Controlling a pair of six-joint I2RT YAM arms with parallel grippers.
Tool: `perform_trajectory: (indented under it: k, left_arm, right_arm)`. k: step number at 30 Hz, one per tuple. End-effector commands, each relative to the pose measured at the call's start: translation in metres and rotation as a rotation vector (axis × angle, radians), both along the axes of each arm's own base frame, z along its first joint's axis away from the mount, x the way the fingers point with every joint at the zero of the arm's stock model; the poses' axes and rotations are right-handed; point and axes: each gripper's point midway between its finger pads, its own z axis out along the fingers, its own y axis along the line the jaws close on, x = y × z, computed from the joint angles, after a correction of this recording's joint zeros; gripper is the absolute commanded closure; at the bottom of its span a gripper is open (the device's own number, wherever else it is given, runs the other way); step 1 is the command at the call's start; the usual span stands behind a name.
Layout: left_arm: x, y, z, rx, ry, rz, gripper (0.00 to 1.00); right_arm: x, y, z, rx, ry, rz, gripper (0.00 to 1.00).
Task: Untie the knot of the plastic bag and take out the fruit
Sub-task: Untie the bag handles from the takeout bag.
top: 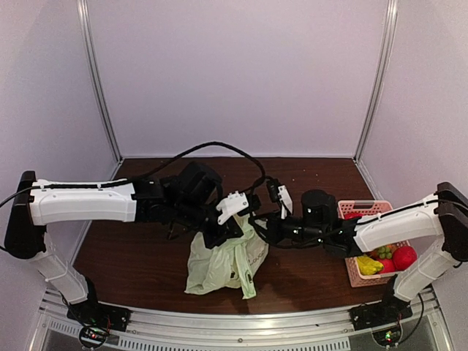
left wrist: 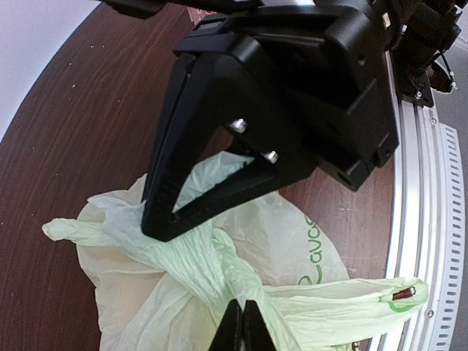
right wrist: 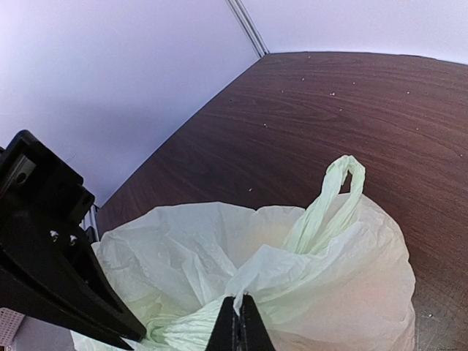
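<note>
The pale green plastic bag [top: 219, 265] lies on the table between my two arms. In the left wrist view the knot [left wrist: 228, 272] is a bunched twist on top of the bag [left wrist: 307, 234]. My left gripper [left wrist: 243, 316] is shut on the plastic at the knot. My right gripper [right wrist: 238, 313] is shut on a fold of the bag [right wrist: 219, 248] next to an upright handle loop [right wrist: 333, 194]. The right gripper's black finger [left wrist: 172, 197] rests on the bag beside the knot. Both grippers meet over the bag's top [top: 245, 228]. No fruit shows inside the bag.
A pink slatted basket [top: 363, 208] stands at the right, beside the right arm. It holds a yellow fruit [top: 369, 265], red round fruits [top: 404, 256] and green grapes [top: 382, 252]. The metal rail of the table's near edge [left wrist: 417, 219] runs close to the bag.
</note>
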Motion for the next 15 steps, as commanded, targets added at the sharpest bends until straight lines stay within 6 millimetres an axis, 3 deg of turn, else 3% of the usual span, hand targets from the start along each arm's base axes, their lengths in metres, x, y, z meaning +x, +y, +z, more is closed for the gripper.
perform_trajectory:
  k: [1,7,15]
  left_arm:
    - [0.008,0.0,0.006,-0.016,-0.036,0.032,1.0]
    - [0.015,0.003,0.009,-0.022,-0.041,0.059,1.0]
    - [0.027,0.011,0.015,-0.033,-0.051,0.105,1.0]
  right_arm:
    - [0.001,-0.01,0.008,0.015,-0.034,-0.049,1.0]
    - [0.011,-0.03,0.018,0.023,-0.06,-0.163,1.0]
    - [0.025,-0.06,0.013,-0.026,-0.061,-0.33,1.0]
